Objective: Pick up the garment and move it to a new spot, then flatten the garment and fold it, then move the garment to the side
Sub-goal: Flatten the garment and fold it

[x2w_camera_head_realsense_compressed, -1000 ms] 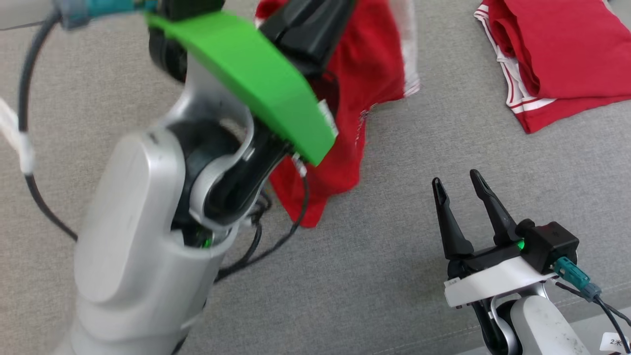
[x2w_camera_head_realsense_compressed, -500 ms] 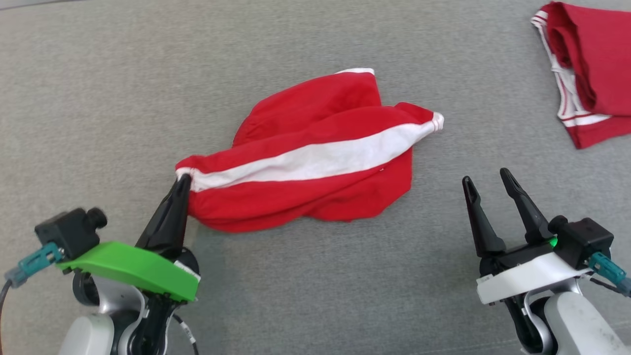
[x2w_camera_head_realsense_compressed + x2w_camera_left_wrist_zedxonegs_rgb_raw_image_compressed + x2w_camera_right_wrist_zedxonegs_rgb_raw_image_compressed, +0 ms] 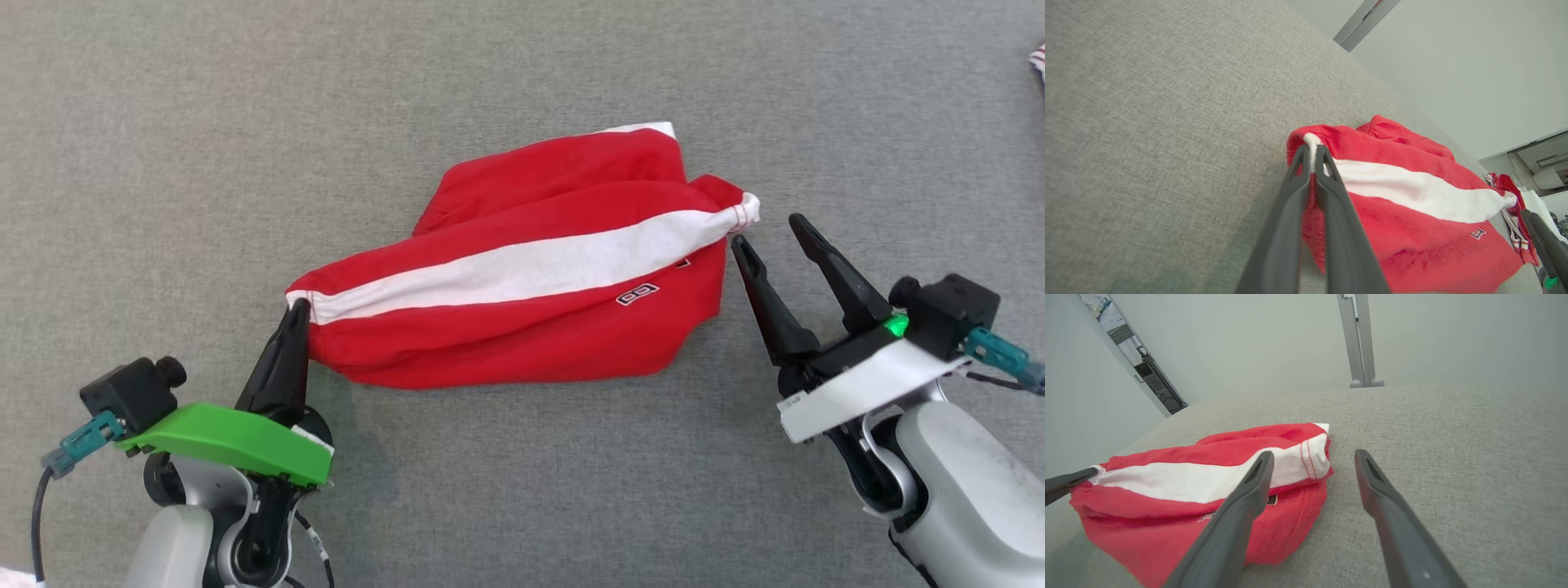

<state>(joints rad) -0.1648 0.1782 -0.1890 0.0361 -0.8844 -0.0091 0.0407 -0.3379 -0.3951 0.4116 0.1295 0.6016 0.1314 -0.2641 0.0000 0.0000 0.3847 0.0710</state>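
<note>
The left gripper point(image 3: 297, 311) is clamped on one end of the red garment point(image 3: 522, 343). The garment stretches from it toward the right gripper point(image 3: 767, 231), whose fingers are spread apart just beside the other end.

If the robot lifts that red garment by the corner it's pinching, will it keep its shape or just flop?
Most likely flop: the red garment lies in soft, bunched folds. Probably light: the cloth looks thin, gathering small where the left gripper pinches it. It likely won't slide freely; cloth and grey surface both look matte.
</note>
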